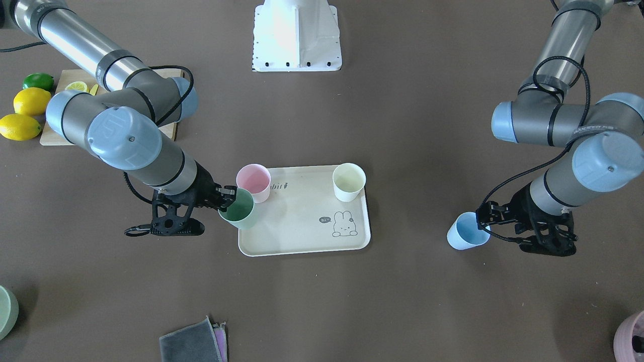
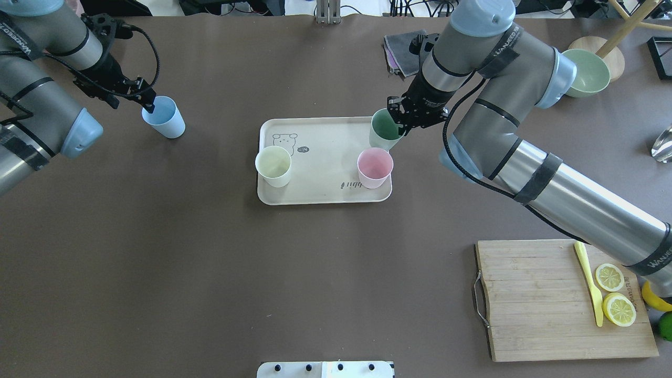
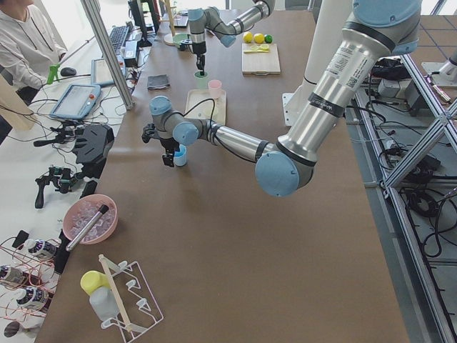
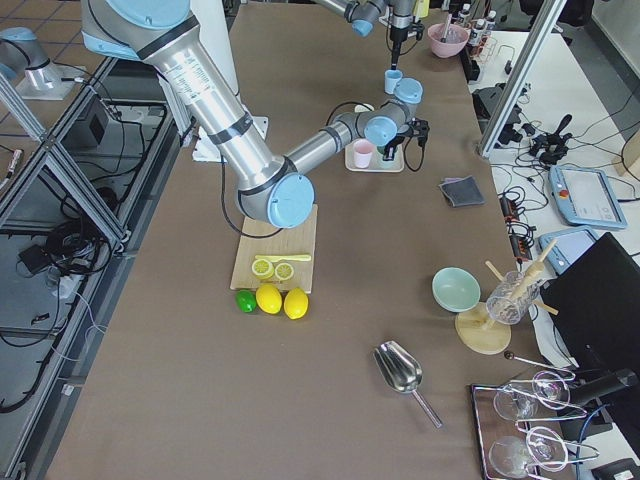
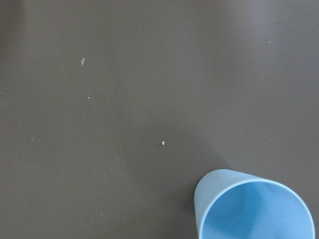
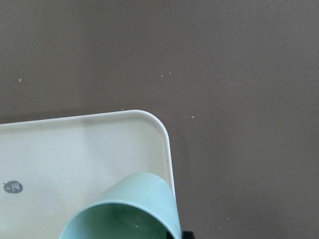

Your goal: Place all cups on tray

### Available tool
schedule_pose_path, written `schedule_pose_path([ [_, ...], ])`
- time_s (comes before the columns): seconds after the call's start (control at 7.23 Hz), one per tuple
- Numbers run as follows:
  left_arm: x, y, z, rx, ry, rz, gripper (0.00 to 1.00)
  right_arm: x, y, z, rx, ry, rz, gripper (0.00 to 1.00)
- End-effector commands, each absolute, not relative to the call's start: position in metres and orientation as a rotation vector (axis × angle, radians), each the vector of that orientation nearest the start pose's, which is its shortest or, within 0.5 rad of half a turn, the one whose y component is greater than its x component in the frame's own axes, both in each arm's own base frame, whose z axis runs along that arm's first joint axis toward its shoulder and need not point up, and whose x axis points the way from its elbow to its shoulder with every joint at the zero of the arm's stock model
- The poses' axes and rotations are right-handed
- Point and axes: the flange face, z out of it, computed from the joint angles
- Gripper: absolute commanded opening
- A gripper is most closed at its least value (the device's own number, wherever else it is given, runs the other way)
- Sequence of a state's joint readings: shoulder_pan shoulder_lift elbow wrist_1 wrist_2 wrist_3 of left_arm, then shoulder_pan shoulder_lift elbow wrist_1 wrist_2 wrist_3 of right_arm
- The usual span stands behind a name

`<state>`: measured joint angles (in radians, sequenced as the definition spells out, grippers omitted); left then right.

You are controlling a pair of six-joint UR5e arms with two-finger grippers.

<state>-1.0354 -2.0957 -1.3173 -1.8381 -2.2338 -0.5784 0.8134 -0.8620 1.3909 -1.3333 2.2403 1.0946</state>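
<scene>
The cream-beige tray [image 2: 325,136] lies mid-table, also in the front view [image 1: 302,221]. A pale pink cup [image 2: 375,167] and a cream-white cup [image 2: 273,165] stand upright on it. My right gripper [image 2: 401,116] is shut on the rim of the sage green cup [image 2: 384,130], which is tilted over the tray's far right corner; the right wrist view shows the cup [image 6: 129,214] above that corner. My left gripper [image 2: 148,106] is open and closing on the rim of the light blue cup [image 2: 164,116], off the tray at the far left; it also shows in the left wrist view [image 5: 254,209].
A wooden cutting board [image 2: 530,304] with lemon slices and a yellow knife lies near right. A green bowl [image 2: 585,72] and folded cloths [image 2: 401,50] sit at the far right. Whole lemons [image 1: 30,100] lie beside the board. A mauve container [image 1: 631,337] stands at the far left corner.
</scene>
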Motion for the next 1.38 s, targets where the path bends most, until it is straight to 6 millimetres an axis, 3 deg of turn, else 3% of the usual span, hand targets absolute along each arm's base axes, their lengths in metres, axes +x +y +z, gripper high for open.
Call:
schedule_pose_path([
  [0.0, 0.312, -0.655, 0.446, 0.102, 0.829, 0.135, 0.0, -0.485, -0.571, 0.263, -0.052, -0.959, 0.045, 0.0],
  [0.14, 0.319, -0.655, 0.436, 0.095, 0.839, 0.116, 0.0, -0.493, -0.567, 0.265, -0.039, -0.944, 0.044, 0.0],
  [0.28, 0.325, -0.664, 0.401, 0.107, 0.866, 0.1, 0.0, -0.497, -0.564, 0.266, -0.04, -0.941, 0.04, 0.0],
  [0.41, 0.33, -0.669, 0.379, 0.113, 0.882, 0.076, 0.0, -0.499, -0.562, 0.267, -0.043, -0.94, 0.036, 0.0],
  [0.55, 0.335, -0.673, 0.357, 0.125, 0.898, 0.068, 0.0, -0.501, -0.562, 0.262, -0.039, -0.944, 0.032, 0.37],
  [0.69, 0.355, -0.672, 0.328, 0.111, 0.923, 0.034, 0.0, -0.496, -0.565, 0.253, -0.024, -0.957, 0.026, 0.99],
  [0.83, 0.381, -0.665, 0.299, 0.097, 0.944, 0.018, 0.0, -0.478, -0.58, 0.252, -0.011, -0.962, 0.046, 1.0],
  [0.97, 0.407, -0.654, 0.276, 0.074, 0.962, 0.003, 0.0, -0.441, -0.606, 0.251, 0.006, -0.974, 0.062, 1.0],
  [1.11, 0.432, -0.642, 0.255, 0.049, 0.98, -0.008, 0.0, -0.395, -0.63, 0.265, 0.002, -1.001, 0.029, 1.0],
  [1.24, 0.453, -0.63, 0.249, 0.033, 0.982, -0.002, 0.0, -0.37, -0.638, 0.293, 0.002, -0.993, 0.007, 1.0],
])
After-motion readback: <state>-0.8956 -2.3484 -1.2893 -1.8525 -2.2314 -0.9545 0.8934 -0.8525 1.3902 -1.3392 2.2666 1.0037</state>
